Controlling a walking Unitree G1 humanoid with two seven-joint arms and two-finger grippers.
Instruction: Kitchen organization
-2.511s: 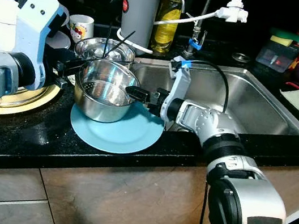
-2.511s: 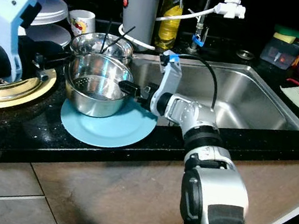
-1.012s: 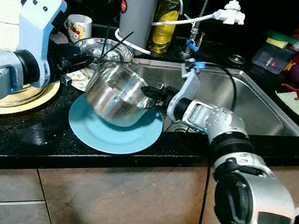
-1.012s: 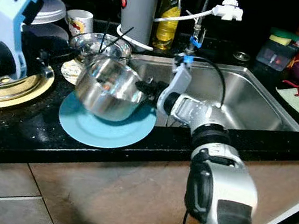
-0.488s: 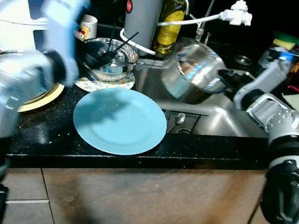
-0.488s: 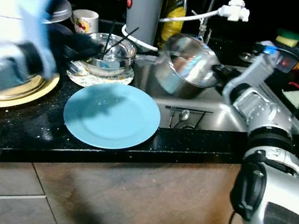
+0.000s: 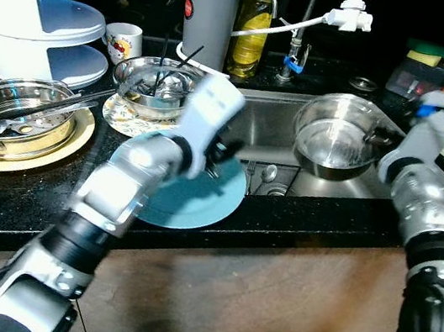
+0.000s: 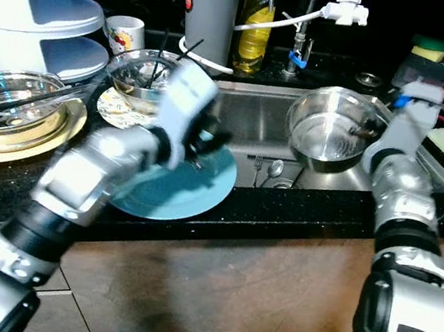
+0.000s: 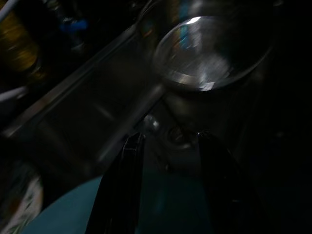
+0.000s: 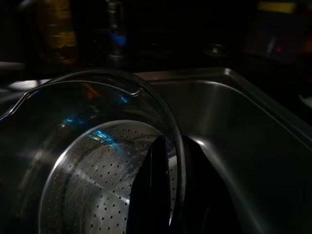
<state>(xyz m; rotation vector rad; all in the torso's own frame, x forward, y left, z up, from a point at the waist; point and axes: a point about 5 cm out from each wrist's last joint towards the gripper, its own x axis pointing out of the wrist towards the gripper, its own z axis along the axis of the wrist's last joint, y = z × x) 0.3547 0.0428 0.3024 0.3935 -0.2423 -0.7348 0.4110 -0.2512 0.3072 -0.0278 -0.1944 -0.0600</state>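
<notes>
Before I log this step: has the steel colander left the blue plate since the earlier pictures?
Yes. The steel colander, clamped by the right gripper, has moved from the blue plate rightward, now over the sink.

Table (image 7: 28,202): black speckled stone, running along a steel sink (image 7: 424,179).
Front edge: blue plate (image 7: 216,199) lying flat.
Left: yellow plate (image 7: 53,156) carrying a steel bowl (image 7: 10,109).
Back: white mug (image 7: 124,39), grey canister (image 7: 207,10), oil bottle (image 7: 249,30) standing upright.
</notes>
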